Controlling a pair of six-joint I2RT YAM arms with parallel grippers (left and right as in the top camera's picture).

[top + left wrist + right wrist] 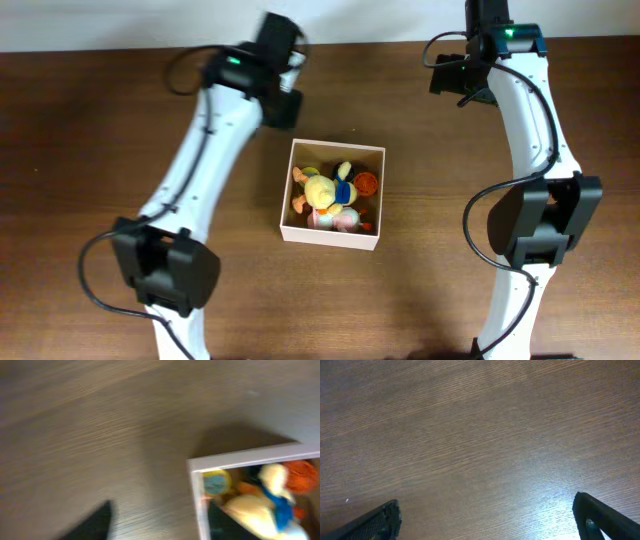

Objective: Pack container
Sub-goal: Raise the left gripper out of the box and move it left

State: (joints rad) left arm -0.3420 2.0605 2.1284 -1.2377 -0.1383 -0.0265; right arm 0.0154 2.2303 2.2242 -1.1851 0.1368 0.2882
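Observation:
The container (pixel 330 236) is a square white-walled cardboard box at the table's middle. It holds a yellow plush duck with a blue scarf (pixel 326 188), an orange ball (pixel 367 182) and other small toys. My left gripper (pixel 282 104) is open and empty, just beyond the box's far left corner. The blurred left wrist view shows the box's corner (pixel 196 466), the duck (pixel 260 505) and the ball (pixel 301 475), with my left fingers (pixel 160 527) spread either side of the box wall. My right gripper (pixel 458 80) is open and empty at the far right, over bare table (pixel 490 522).
The dark wooden table (pixel 100 150) surrounds the box. Both arm bases stand near the front edge, left (pixel 165 265) and right (pixel 535 225). A pale wall edge runs along the far side.

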